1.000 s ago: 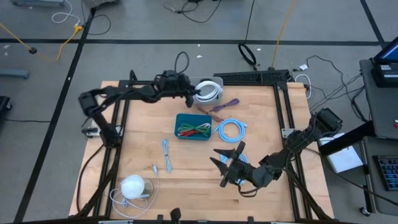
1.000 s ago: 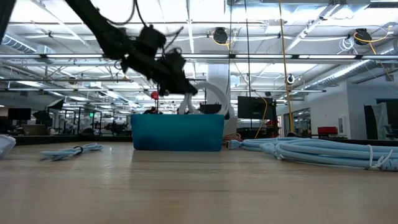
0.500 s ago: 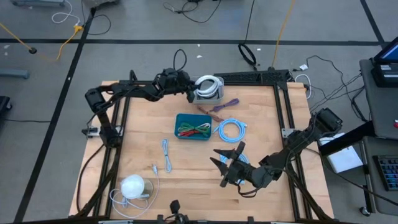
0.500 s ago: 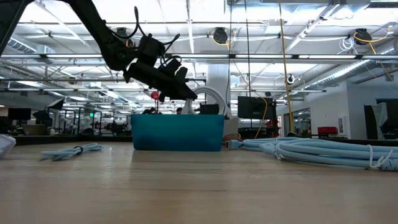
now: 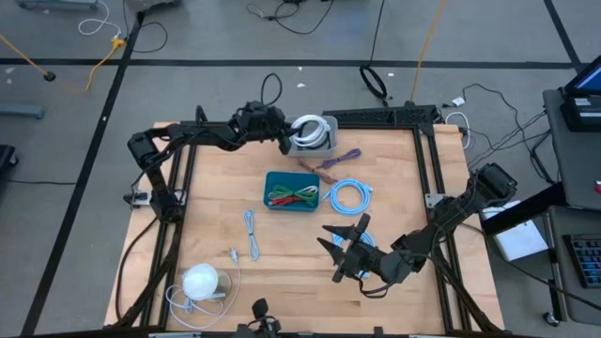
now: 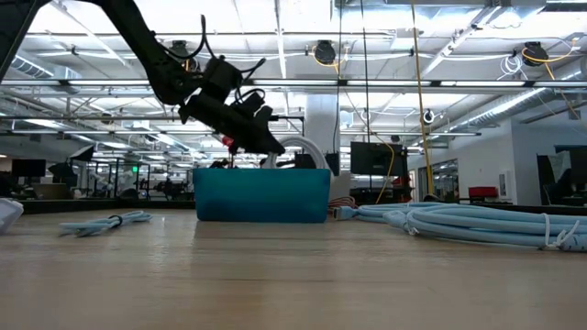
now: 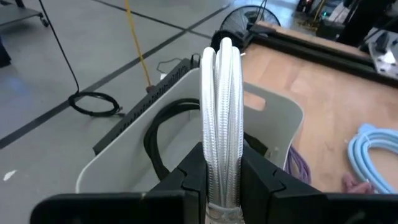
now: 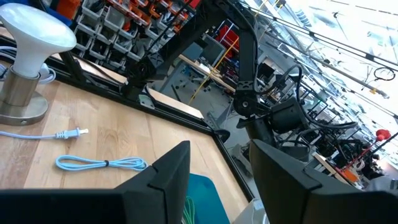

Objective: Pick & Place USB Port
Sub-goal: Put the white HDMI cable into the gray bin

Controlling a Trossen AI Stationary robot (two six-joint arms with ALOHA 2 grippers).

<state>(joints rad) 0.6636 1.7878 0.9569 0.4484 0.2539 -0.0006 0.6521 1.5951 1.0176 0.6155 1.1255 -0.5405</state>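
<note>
Left gripper (image 7: pixel 222 177) jaws clamp a coiled white braided cable (image 7: pixel 221 118) above the far grey plastic bin (image 7: pixel 186 124); right gripper (image 5: pixel 349 246) jaws gape, empty, over the near counter (image 5: pixel 216 188).

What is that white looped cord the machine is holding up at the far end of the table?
It is a white braided cable, coiled into several side-by-side loops that stand upright. The left pincer clamps the coil's lower part between its two dark fingers. It hangs over an open light grey bin at the table's far edge, which already holds a black cable. Its plugs are not visible.

Two dark robot arms, as we see them.
Our matte black left arm (image 5: pixel 202 136) and right arm (image 5: pixel 441 225) have jointed segments and thin black cables.
</note>
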